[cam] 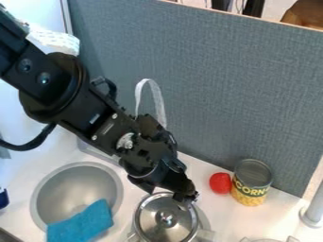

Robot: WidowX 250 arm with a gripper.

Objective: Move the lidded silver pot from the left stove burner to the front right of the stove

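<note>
One round lid (150,223), without a long axis, lies just camera-side of the gripper (182,191), its knob (166,219) lower left; the grip's opening and hold I cannot tell

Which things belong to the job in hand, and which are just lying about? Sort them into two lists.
In hand:
- gripper, at the lid's far edge; contact unclear
- lidded pot, below it

Lying about:
- metal basin
- blue cloth, over the basin's edge
- small red thing
- can, beside the red one
</note>
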